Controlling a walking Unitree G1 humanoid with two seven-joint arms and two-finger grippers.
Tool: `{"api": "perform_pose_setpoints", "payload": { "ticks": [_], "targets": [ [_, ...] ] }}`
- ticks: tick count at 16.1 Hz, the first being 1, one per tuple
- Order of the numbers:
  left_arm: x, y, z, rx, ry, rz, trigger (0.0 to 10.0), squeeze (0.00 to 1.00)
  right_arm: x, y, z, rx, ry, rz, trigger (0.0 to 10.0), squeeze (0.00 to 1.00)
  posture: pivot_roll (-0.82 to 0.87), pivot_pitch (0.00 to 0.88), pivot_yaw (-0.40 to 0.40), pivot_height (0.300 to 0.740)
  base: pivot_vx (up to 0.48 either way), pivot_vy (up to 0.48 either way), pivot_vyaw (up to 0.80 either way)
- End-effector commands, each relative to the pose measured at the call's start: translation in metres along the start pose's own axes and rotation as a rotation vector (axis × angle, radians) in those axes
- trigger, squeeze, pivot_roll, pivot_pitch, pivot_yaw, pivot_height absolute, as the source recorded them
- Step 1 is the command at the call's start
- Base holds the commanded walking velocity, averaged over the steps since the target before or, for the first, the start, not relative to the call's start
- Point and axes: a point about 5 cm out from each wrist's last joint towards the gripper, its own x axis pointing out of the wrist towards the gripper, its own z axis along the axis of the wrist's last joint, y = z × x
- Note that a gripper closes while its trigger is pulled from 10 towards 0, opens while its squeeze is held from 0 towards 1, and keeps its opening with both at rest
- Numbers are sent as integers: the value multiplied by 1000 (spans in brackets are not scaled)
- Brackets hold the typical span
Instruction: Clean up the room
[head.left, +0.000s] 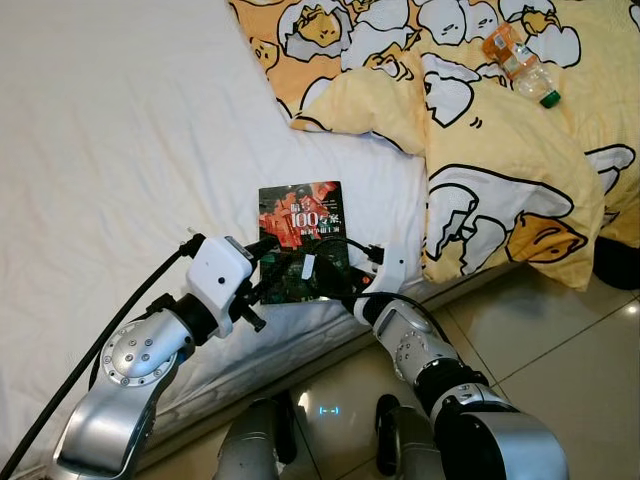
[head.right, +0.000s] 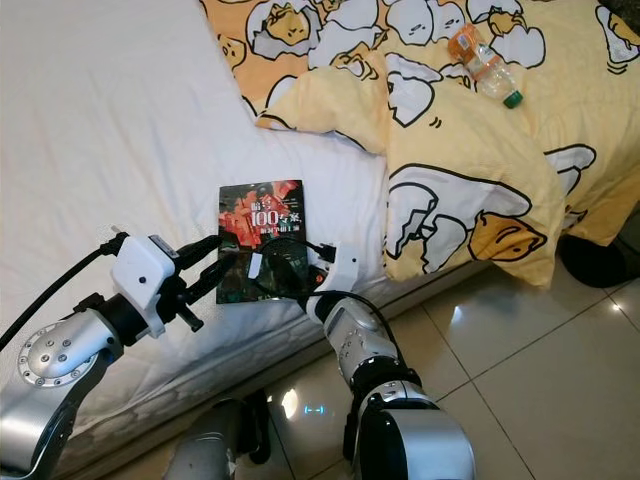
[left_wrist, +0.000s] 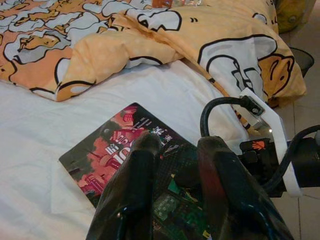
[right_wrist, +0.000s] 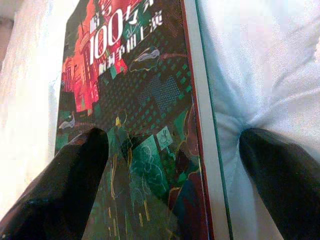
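Both your grippers meet at the book (head.left: 300, 240) on the bed (head.left: 120, 150): right gripper (right_wrist: 172, 175) spread astride its edge to grasp, left gripper (left_wrist: 177, 165) spread above its cover.

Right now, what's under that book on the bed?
The book lies flat on the white sheet. Both hands cover its near end, so anything beneath it is hidden.

The book (head.left: 302, 242) at centre frame bears a large white "100" on its red-and-green cover; the surrounding characters are unreadable.
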Motion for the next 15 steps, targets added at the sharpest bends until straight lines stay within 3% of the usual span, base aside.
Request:
{"api": "perform_pose_setpoints", "payload": {
  "ticks": [1,7,11,15],
  "targets": [
    [-3,-4,2,-11,-5,-16,10000,0,7,39,-41,53,80,93,10000,0,103,316,50,723,0,0,0],
    [-3,-11,0,-21,6,-51,10000,0,2,55,-62,-83,109,162,10000,0,96,311,45,723,0,0,0],
    [-2,-19,-5,-20,26,-99,10000,0,-2,62,-74,1,147,193,10000,0,90,298,46,723,0,0,0],
    [-3,-17,-5,-15,31,-94,10000,0,-1,69,-74,-23,148,220,10000,0,95,297,45,723,0,0,0]
  ]
}}
